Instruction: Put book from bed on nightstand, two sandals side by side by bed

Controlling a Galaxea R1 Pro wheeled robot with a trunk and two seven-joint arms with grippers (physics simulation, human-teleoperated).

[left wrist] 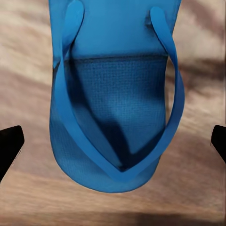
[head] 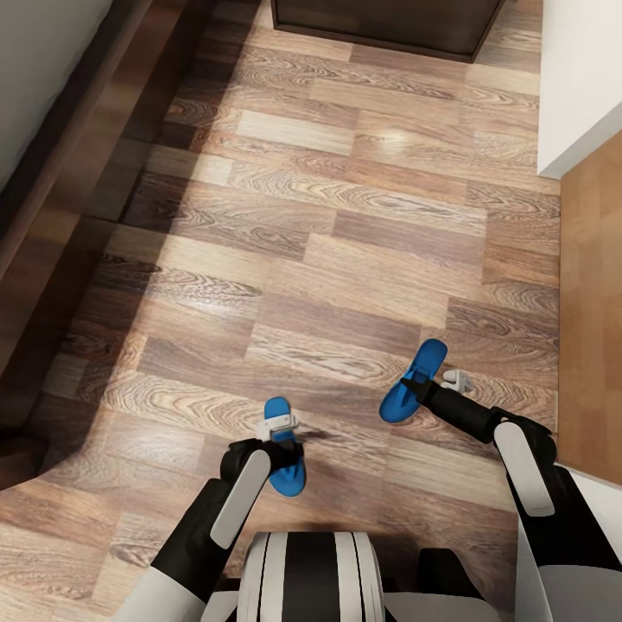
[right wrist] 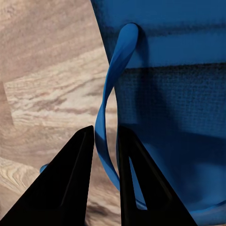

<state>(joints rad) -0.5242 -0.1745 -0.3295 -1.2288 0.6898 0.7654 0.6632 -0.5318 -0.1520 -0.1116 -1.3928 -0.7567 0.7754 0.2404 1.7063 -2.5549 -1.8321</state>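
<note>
Head view: sandal step in hand, book not in sight. Left sandal (head: 283, 445) flat on the plank floor (head: 345, 225) under the left pincer (head: 281, 449), long axis running near enough straight away from the robot. Right sandal (head: 415, 380) at the right pincer (head: 415, 389), tilted, long axis slanting up and to the right, so not parallel with its mate and a fair gap between the two. Bed (head: 52, 155) along the left edge, well apart from both; dark cabinet (head: 380, 22) at the top, whether nightstand or dresser cannot be told.

Left wrist view: left pincer (left wrist: 113, 141) spread wide, one fingertip (left wrist: 9, 146) on each side of the sandal (left wrist: 115, 117), touching nothing. Toe post and rounded toe end toward the camera, heel end away.

Right wrist view: right pincer (right wrist: 106, 174) drawn together on one strap of the sandal (right wrist: 179, 122), strap threaded between the two fingers (right wrist: 66, 183), only a sliver of gap left.

Judged next: carry both toward the bed, turn the right one to match the left, set down close alongside. Left pincer not yet gripping, so needs closing first.
</note>
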